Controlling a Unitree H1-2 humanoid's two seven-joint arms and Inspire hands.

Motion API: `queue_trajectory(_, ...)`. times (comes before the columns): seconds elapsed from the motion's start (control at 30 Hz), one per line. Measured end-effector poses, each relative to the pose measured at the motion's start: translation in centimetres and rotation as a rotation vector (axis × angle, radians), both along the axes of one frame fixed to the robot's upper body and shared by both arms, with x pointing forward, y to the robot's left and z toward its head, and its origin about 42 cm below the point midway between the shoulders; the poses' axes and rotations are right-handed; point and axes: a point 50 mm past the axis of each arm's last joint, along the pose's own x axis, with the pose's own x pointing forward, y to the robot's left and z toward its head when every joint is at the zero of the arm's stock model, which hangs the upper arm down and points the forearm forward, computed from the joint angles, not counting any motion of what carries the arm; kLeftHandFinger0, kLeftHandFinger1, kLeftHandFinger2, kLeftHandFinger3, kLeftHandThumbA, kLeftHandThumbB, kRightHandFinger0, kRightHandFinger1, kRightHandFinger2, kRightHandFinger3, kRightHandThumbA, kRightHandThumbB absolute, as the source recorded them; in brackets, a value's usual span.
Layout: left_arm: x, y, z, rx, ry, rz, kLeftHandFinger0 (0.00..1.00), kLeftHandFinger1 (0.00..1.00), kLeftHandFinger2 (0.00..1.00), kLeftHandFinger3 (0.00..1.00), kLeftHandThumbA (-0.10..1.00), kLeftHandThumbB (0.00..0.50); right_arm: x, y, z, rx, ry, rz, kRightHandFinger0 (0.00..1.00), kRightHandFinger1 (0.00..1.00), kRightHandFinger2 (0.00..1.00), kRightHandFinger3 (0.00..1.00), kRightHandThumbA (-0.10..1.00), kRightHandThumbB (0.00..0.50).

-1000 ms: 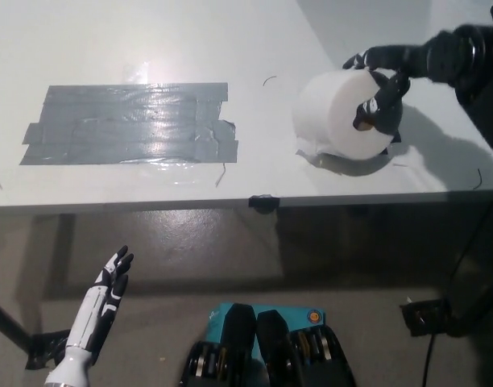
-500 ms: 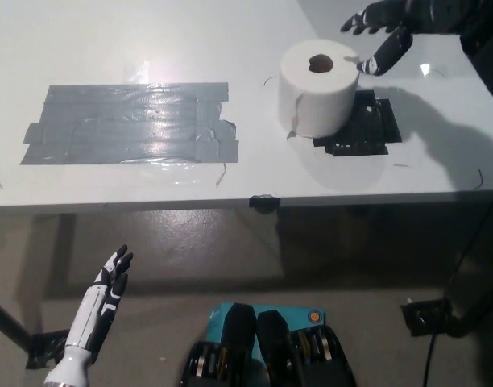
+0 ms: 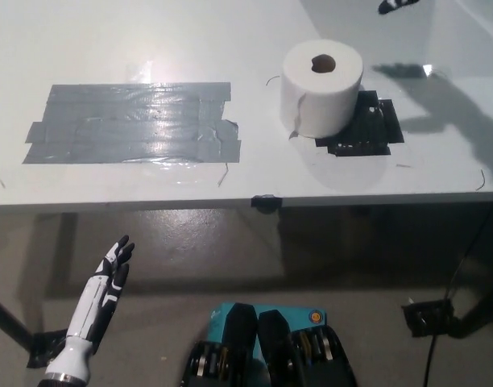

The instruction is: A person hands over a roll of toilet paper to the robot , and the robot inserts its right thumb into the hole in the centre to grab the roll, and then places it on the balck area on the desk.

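The white toilet paper roll (image 3: pixel 321 90) stands upright on the white desk (image 3: pixel 230 32), its centre hole facing up. Its base rests on the left part of the black area (image 3: pixel 367 129), which shows to the roll's right and front. Only a small piece of my black right hand (image 3: pixel 395 6) shows at the top edge, well above and to the right of the roll and apart from it. My white left hand (image 3: pixel 105 282) hangs open at the lower left, below the desk's front edge, holding nothing.
A wide patch of grey tape strips (image 3: pixel 130 122) covers the desk's left half. A small black clip (image 3: pixel 265 201) sits on the front edge. Cables and a black stand (image 3: pixel 440 318) lie on the floor at the lower right.
My right hand set the roll upright on the black area, let go and drew back up to the top edge. The left hand has barely moved.
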Motion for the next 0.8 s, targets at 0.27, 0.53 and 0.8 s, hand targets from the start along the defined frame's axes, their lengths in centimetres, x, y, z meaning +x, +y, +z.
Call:
queue_trajectory(0.27,0.4,-0.1,0.2,-0.001,-0.004,-0.002,1.0,1.0,1.0,1.0,1.0,0.5,-3.9,-2.3,-3.9,0.14,-0.055,0.061,1.0,1.0,1.0,1.0,1.0,0.308)
queue_trajectory(0.53,0.3,-0.1,0.0,-0.003,0.003,0.0,1.0,1.0,1.0,1.0,1.0,0.5,-8.7,-3.7,-11.8,0.281,-0.008,0.105,1.0,1.0,1.0,1.0,1.0,0.293)
queue_trajectory(0.8,0.2,-0.1,-0.2,-0.003,0.011,0.002,1.0,1.0,1.0,1.0,1.0,0.5,-15.7,-2.5,-19.9,0.419,0.07,0.166,1.0,1.0,1.0,1.0,1.0,0.239)
